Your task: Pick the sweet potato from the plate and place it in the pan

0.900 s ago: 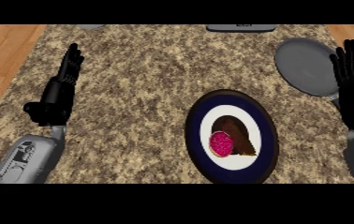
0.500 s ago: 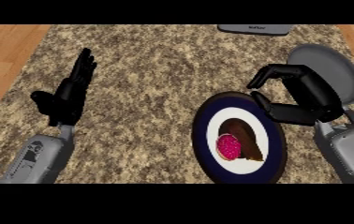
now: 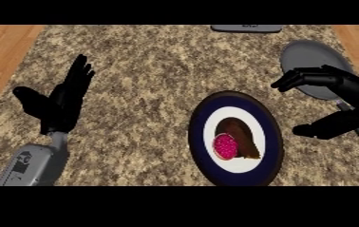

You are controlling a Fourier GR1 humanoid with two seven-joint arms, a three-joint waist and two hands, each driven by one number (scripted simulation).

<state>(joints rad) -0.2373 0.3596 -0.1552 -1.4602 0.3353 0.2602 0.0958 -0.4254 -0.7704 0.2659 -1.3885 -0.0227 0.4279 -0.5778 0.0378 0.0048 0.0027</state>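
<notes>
The sweet potato (image 3: 238,139) lies on the plate (image 3: 201,126), long axis running up-left to down-right. The right hand (image 3: 329,100), held wide and empty, is nearer, up-right of it, beside the pan (image 3: 308,60).

A sweet potato (image 3: 237,139) lies on a dark-rimmed plate (image 3: 202,126) on the speckled surface (image 3: 154,69). The right robot hand (image 3: 335,98) hovers half-curled between plate and grey pan (image 3: 308,55); the left robot hand (image 3: 64,98) rests open at left.

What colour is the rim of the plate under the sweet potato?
Dark navy blue around a white centre, on the plate in the head view.
</notes>
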